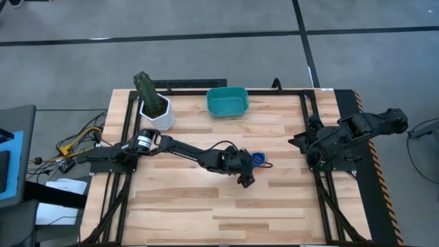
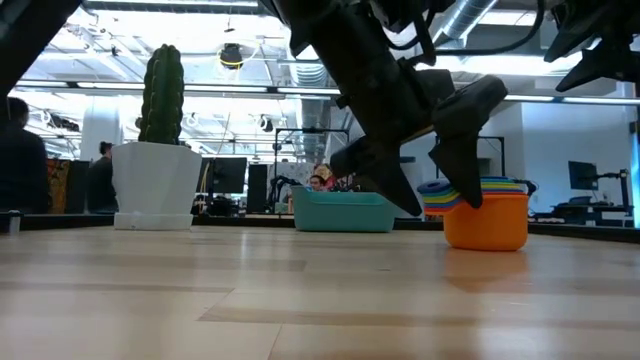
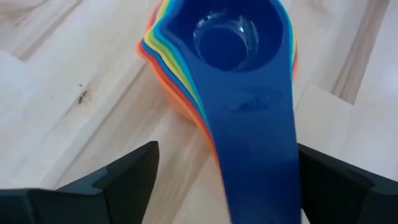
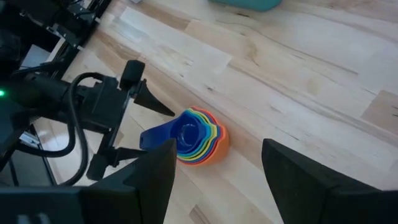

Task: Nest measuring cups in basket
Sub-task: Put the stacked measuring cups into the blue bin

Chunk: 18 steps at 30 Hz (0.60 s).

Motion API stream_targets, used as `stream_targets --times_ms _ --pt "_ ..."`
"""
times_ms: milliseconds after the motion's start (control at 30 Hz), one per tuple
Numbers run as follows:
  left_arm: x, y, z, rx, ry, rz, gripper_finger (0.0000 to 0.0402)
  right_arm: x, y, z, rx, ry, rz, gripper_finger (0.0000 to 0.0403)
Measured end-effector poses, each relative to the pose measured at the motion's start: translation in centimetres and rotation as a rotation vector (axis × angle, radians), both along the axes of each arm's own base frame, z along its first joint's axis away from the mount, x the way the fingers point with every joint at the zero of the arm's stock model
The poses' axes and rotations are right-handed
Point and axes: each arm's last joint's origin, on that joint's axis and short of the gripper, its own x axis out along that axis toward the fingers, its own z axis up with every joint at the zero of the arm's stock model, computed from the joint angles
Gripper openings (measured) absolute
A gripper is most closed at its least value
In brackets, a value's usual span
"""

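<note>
The measuring cups (image 1: 258, 158) stand nested in one stack on the table's middle, with the orange cup (image 2: 487, 222) at the bottom on the wood and a blue one (image 3: 227, 37) on top. My left gripper (image 3: 227, 148) is open, low at the stack's near-left side. Its fingers stand on either side of the blue handle (image 3: 255, 143) without touching it, as the right wrist view also shows (image 4: 155, 132). The teal basket (image 1: 227, 101) sits at the far edge, apart from the stack. My right gripper (image 4: 217, 155) is open and waits over the table's right side (image 1: 302, 144).
A white pot with a green cactus (image 1: 154, 106) stands left of the basket at the far edge. Black frame rails (image 1: 309, 116) run along the table's sides. Bare wood lies between the stack and the basket. People (image 2: 20, 160) show in the room behind.
</note>
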Motion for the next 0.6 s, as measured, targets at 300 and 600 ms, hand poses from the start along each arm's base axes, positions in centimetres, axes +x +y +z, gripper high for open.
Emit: stream_targets --times_ms 300,600 --pt "0.1 0.4 0.0 0.003 0.006 -0.020 0.0262 0.0 0.0 0.0 0.003 0.001 0.001 0.0260" --pt "0.2 1.3 0.0 -0.008 0.015 -0.039 0.0169 0.0 0.0 0.0 0.010 0.000 0.000 0.0260"
